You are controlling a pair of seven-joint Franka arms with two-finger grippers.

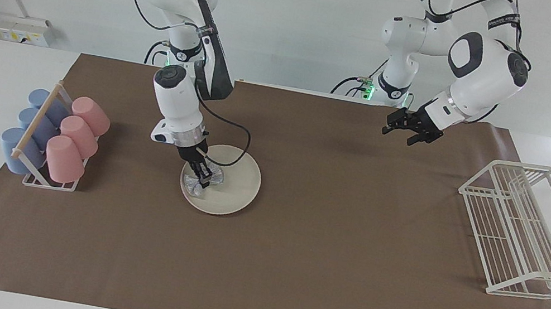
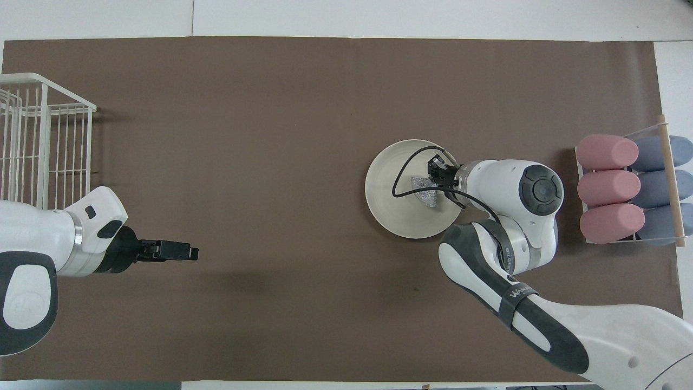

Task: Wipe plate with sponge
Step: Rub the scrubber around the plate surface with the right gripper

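We see the plate (image 1: 233, 184) lying flat on the brown mat (image 1: 289, 270), a little left of centre in the facing view and right of centre in the overhead view. On it, in the part toward the cup rack, sits the sponge (image 1: 202, 180), a crumpled silvery pad that shows just inside the plate's right side in the overhead view (image 2: 425, 190). The right gripper (image 1: 202, 174) comes down onto it from the upper left of the facing view, its fingertips pinched tight into the pad, which lies against the plate's surface. A black cable loops from that wrist over the plate.

Toward the left edge of the facing view stands the cup rack (image 1: 47, 181) with three pink cups (image 1: 76, 138) and three blue cups (image 1: 30, 131) lying on their sides; the same rack sits at the right edge of the overhead view (image 2: 668, 162).

The left gripper (image 1: 409, 131) hangs in the air at the upper right of the facing view, over bare mat, holding nothing; its fingers are spread apart. In the overhead view it points in from the lower left (image 2: 181, 251).

At the right of the facing view, a white wire rack (image 1: 525, 232) stands on the mat's edge, well apart from the plate
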